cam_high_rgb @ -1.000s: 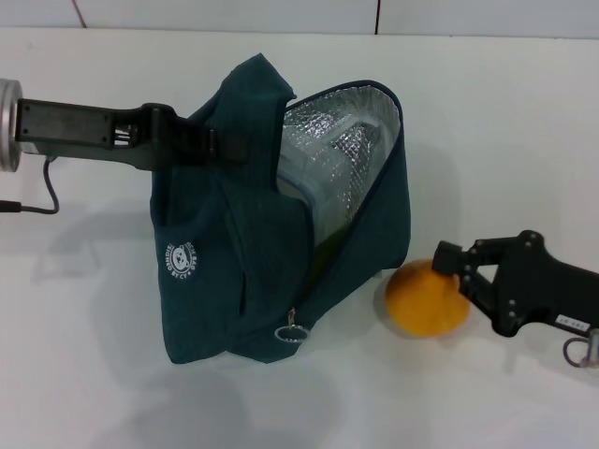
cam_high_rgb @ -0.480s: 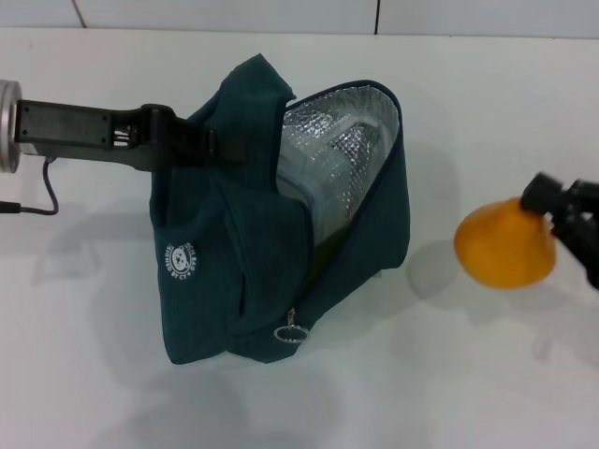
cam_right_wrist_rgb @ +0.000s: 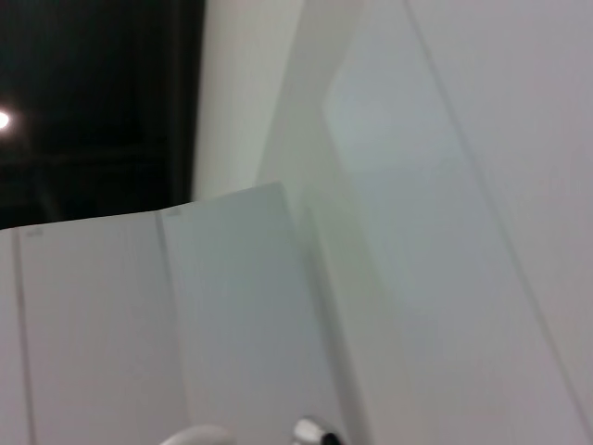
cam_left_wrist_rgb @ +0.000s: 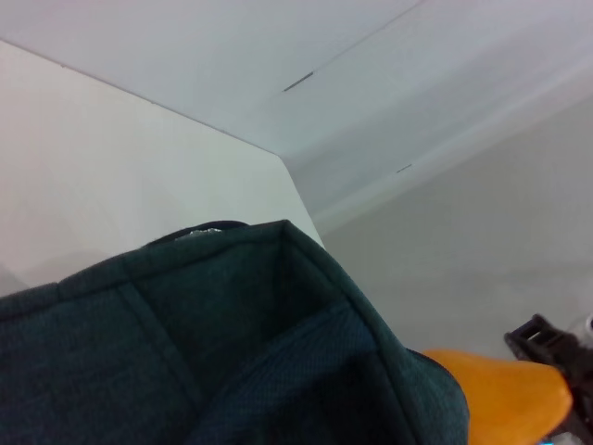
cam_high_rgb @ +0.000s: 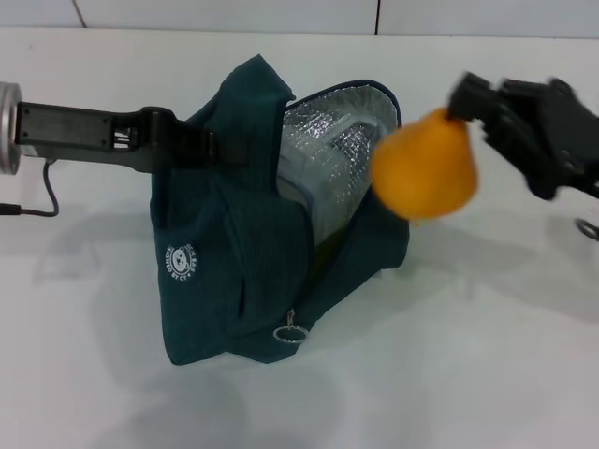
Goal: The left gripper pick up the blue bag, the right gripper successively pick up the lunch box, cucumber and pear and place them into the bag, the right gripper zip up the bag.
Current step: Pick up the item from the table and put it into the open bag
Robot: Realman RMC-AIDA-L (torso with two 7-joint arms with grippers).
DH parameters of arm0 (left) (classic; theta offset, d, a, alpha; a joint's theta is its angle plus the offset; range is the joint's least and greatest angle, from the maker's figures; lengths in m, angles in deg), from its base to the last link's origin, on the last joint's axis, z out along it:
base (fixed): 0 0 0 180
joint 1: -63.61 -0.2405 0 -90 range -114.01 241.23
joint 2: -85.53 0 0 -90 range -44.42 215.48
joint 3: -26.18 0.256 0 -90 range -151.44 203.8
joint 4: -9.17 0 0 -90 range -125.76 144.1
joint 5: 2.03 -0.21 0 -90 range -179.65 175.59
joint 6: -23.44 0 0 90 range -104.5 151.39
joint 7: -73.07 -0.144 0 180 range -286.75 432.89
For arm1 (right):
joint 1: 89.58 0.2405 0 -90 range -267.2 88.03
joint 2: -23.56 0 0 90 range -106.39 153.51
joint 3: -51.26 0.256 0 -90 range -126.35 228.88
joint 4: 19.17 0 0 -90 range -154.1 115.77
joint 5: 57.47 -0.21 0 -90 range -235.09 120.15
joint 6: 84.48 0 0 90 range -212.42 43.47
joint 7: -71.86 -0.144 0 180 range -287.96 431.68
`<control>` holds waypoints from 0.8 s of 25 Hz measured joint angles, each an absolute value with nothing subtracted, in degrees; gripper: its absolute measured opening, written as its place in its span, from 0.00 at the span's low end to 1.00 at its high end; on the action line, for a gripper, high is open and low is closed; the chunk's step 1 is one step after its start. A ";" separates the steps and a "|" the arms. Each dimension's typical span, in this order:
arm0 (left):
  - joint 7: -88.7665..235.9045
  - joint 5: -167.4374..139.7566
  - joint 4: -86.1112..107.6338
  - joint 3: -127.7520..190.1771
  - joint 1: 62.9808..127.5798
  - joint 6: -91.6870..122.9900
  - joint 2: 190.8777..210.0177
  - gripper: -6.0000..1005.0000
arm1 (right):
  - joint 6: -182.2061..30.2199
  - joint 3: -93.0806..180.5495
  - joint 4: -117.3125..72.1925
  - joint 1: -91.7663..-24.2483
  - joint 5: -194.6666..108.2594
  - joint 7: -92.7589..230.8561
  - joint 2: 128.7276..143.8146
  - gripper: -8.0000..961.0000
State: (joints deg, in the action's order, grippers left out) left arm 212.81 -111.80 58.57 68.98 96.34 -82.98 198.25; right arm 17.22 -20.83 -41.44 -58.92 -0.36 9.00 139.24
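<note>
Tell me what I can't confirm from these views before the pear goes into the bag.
- Cucumber: not visible; the blue bag wall blocks the head view.
- Lunch box: only a pale part shows in the opening.
- Right hand on the pear: motion-blurred in the head view; the right wrist view shows neither.
- Left hand: its fingers are buried in bag fabric.

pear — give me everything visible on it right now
The pear is a round, smooth orange-yellow fruit, tapering toward its top. It is off the table, held at its narrow upper end by the right pincer, which reaches in from the right in the head view. It hangs at the right edge of the blue bag's open, foil-lined mouth, overlapping the rim, not yet inside. The stem is not visible. The left wrist view shows its orange side just beyond the bag's fabric edge.
</note>
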 joint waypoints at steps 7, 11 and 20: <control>212.67 -111.80 58.56 68.98 96.79 -82.84 198.44 0.04 | 12.46 -27.64 -41.40 -52.66 -1.02 6.22 139.72 0.09; 212.65 -111.80 58.57 68.98 97.09 -82.70 198.54 0.04 | 8.68 -33.04 -41.57 -51.28 -3.11 5.27 139.75 0.10; 212.64 -111.80 58.57 68.98 97.15 -82.61 198.55 0.04 | 2.54 -42.09 -42.24 -49.17 -7.85 3.55 139.75 0.11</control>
